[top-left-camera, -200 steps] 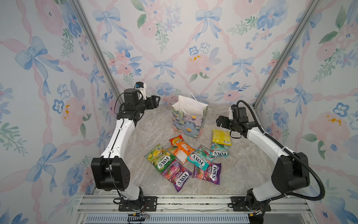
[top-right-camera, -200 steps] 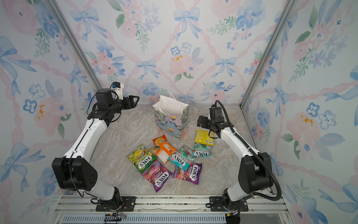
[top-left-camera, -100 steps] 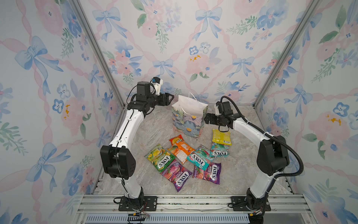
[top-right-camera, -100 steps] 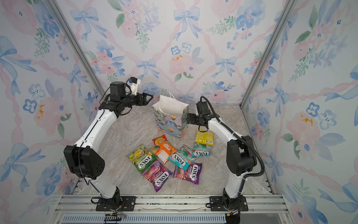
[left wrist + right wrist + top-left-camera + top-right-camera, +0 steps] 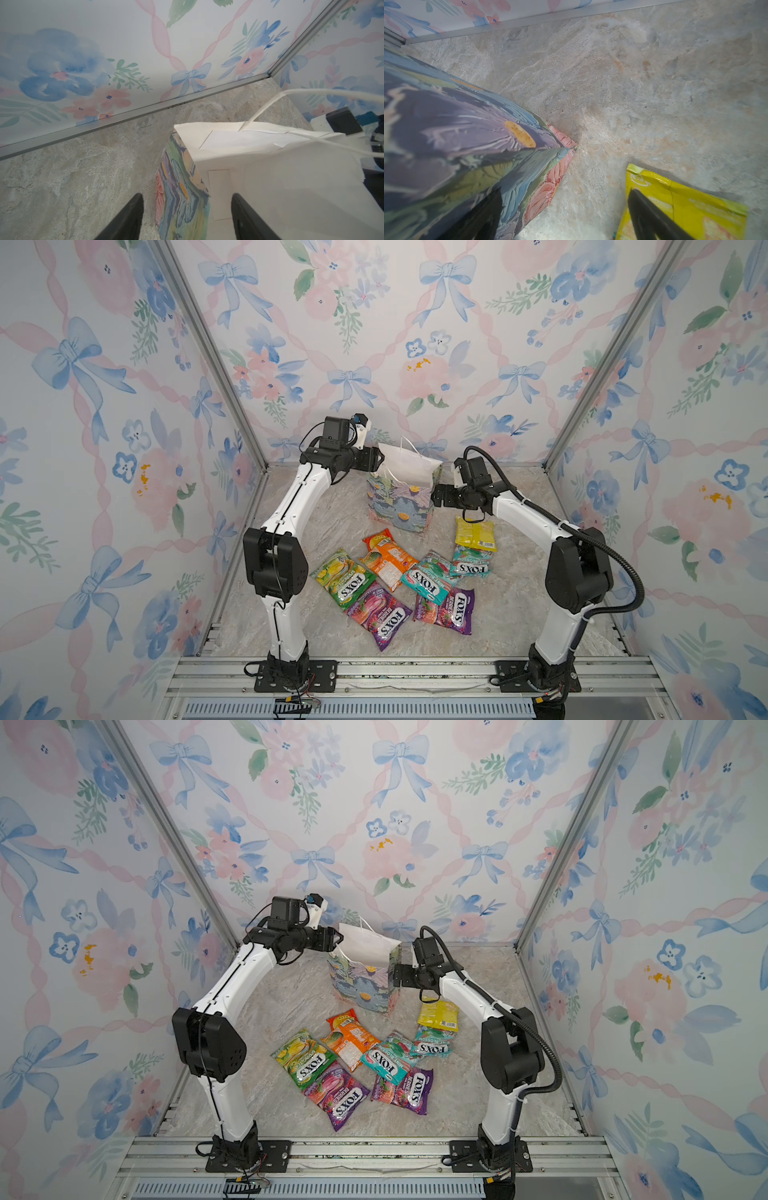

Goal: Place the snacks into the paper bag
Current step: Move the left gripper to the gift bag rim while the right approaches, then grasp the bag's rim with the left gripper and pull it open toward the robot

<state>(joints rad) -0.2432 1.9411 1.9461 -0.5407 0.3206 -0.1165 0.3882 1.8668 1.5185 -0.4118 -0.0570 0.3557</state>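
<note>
Top view, left gripper [image 5: 380,458] reached paper bag [image 5: 401,506]

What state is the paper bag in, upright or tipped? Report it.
Upright. The paper bag stands on its base on the table in both top views, its open white mouth facing up.

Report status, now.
Left gripper open, straddling paper bag side wall. Right gripper open beside bag's opposite side. Snacks lying on table, none held. Nothing blocking.
</note>
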